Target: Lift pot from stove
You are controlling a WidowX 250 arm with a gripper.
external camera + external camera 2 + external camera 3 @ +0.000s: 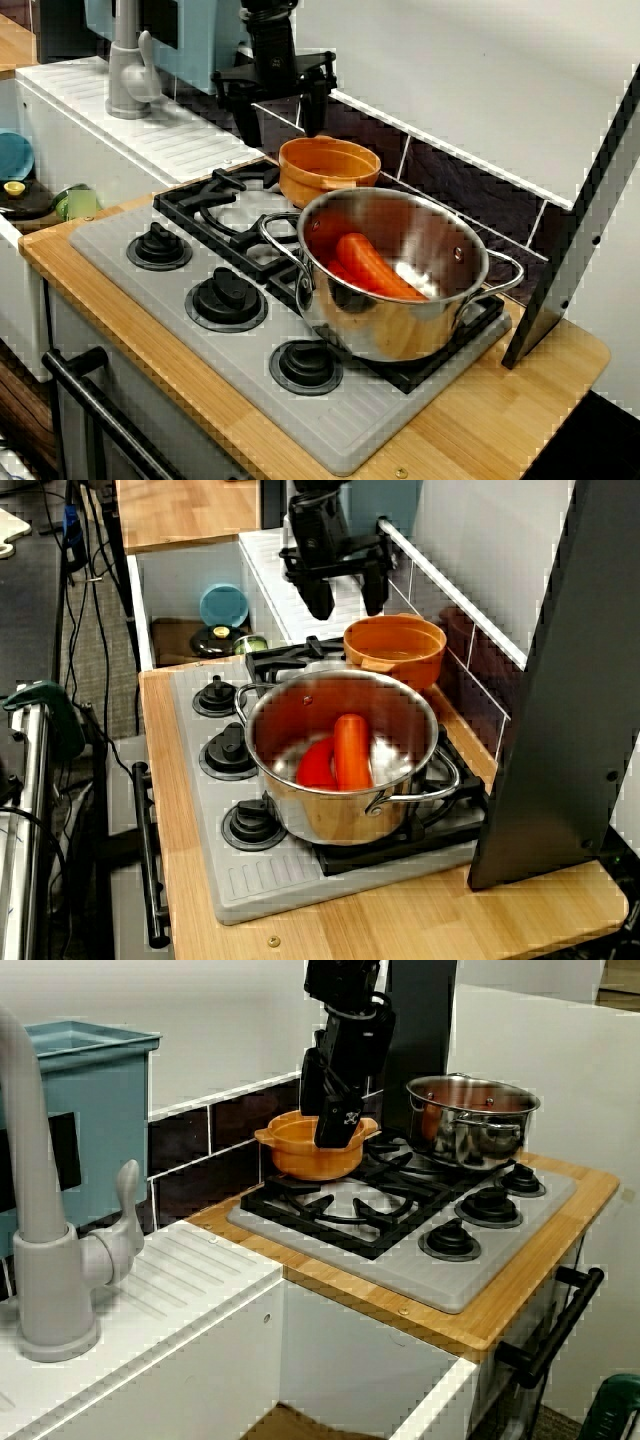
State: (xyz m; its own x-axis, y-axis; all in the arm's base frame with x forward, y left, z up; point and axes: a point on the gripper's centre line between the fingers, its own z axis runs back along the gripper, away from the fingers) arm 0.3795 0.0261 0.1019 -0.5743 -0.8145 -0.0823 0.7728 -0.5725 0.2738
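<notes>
**Orange pot on rear grate, open gripper above**

Grey ribbed stove (150,290) on wooden counter. Steel pot (400,300) on front-right grate, orange and red toy food inside. Black gripper (342,598) just above, jaws spread wide, gripping nothing. Small orange pot (328,170) on back grate, behind steel pot.

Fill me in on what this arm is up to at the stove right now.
A single robot arm is working at the toy stove, going for the small orange pot that sits on the back burner grate. Its gripper hangs open just above and behind the pot, and nothing is between its fingers yet. The pot has not been lifted. Next to it on the front grate stands a large steel pot with orange and red toy food inside; the arm is not touching that one.
</notes>
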